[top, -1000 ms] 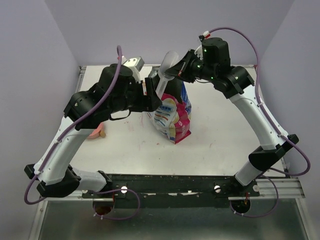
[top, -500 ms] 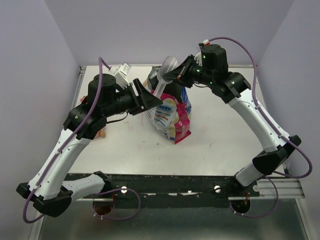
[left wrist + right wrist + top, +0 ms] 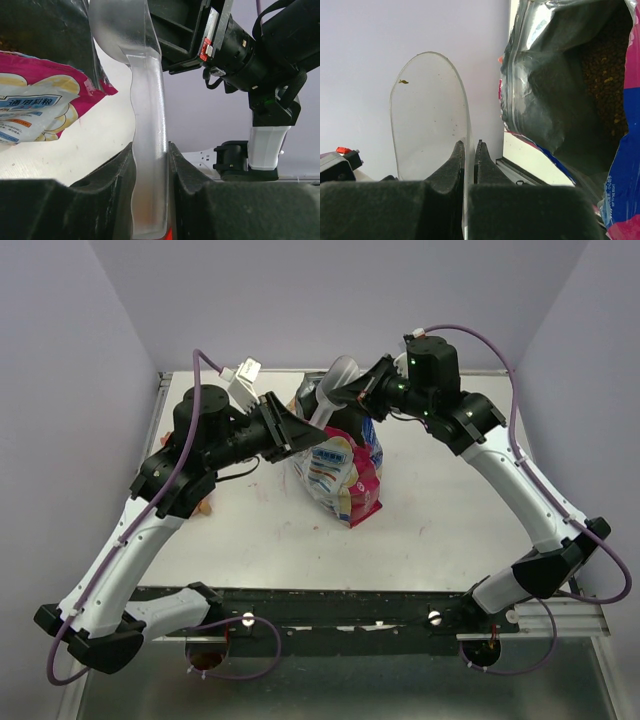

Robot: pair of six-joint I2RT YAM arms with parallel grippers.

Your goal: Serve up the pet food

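The pink, white and blue bag stands open mid-table. Dark brown pet food shows inside it in the right wrist view. A clear plastic scoop hangs above the bag's mouth, held by my right gripper. My left gripper is closing on the scoop's handle, with the bag's side to its left. My right gripper is shut on the thin edge of the scoop's bowl, left of the bag's silver-lined opening. The scoop's bowl holds only a crumb.
A salmon-pink bowl peeks out from under my left arm at the table's left side. The enclosure walls stand close behind the bag. The right arm's wrist is close in front of my left gripper.
My left arm has swung its elbow out to the left and turned its wrist, closing on the scoop handle. My right gripper has shifted slightly. The scoop stays above the bag.
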